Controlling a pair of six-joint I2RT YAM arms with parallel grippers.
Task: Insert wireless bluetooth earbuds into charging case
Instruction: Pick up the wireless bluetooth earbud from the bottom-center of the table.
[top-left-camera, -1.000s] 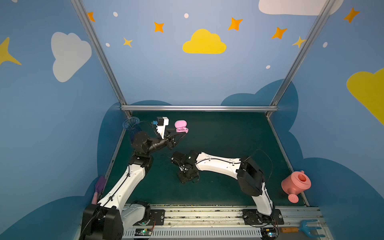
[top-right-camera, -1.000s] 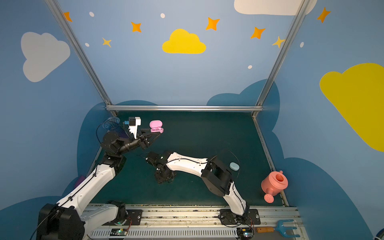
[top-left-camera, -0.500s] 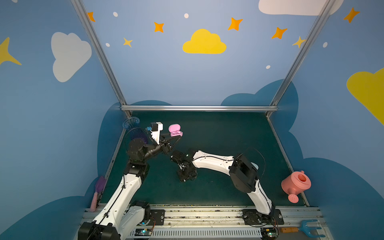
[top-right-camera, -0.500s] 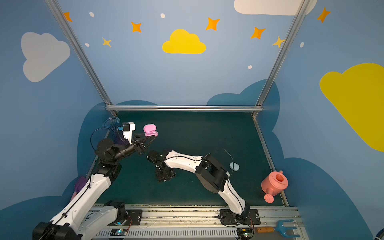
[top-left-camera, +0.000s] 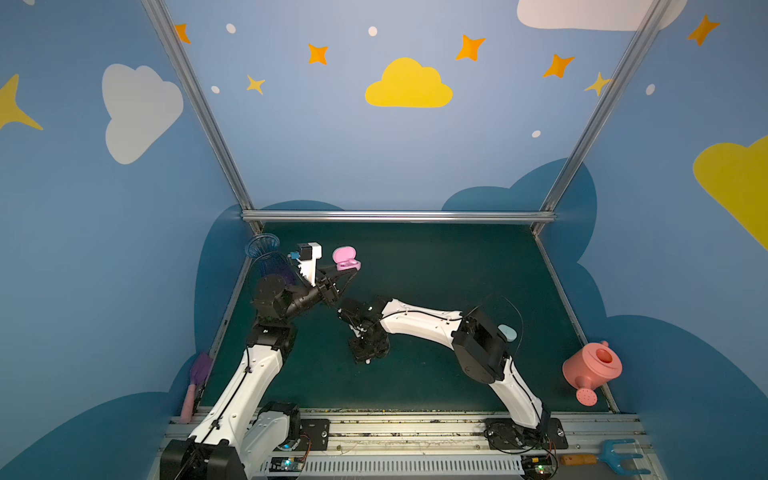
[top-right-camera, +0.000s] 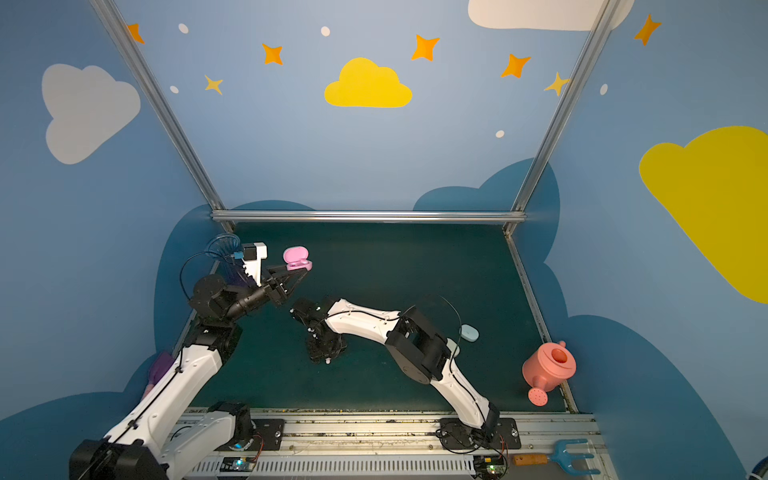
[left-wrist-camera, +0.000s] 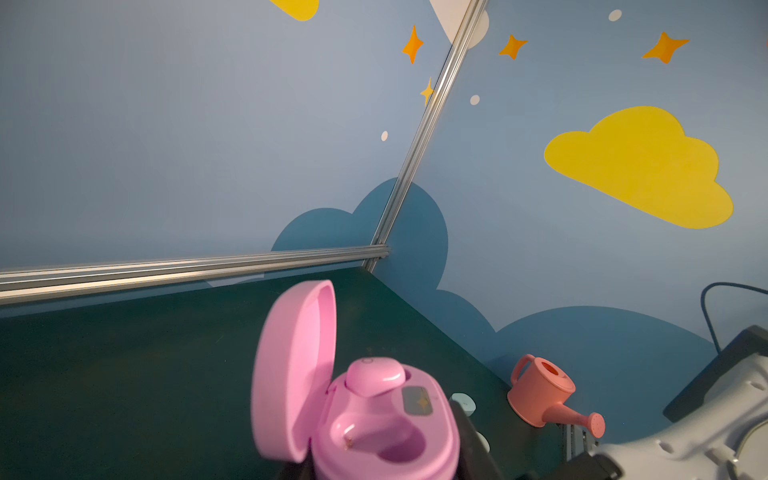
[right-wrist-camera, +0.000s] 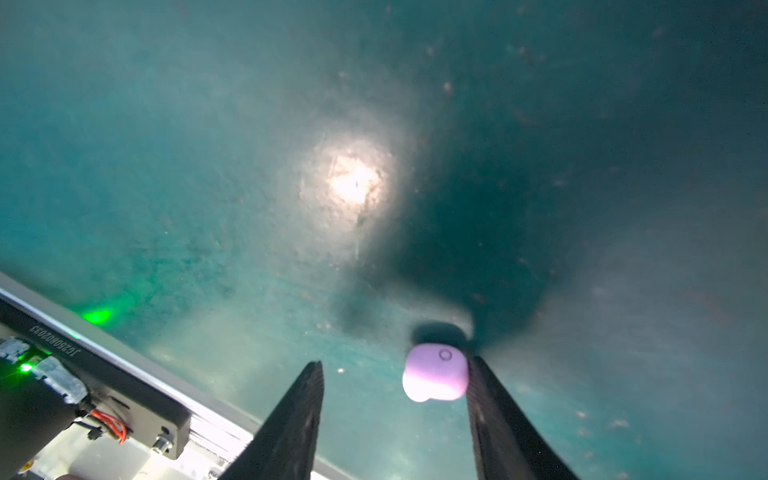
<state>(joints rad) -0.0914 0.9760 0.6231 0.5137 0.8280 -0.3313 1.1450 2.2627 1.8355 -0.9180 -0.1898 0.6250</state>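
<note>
Right pincer stands released over the dark green surface, a pink two-lobed plastic earbud lying against one finger. Farther back, left pincer grasps the open pink oval plastic charging case, a second pink bud seated inside.

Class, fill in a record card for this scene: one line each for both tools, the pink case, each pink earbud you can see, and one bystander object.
left tool: shut on the charging case
right tool: open, low over the table
charging case: pink, lid open, held above the table
seated earbud: pink, in one socket; the other socket is empty
loose earbud: pink, on the table, against one finger of the right tool
bystander: watering can, coral, at the table's edge
</note>
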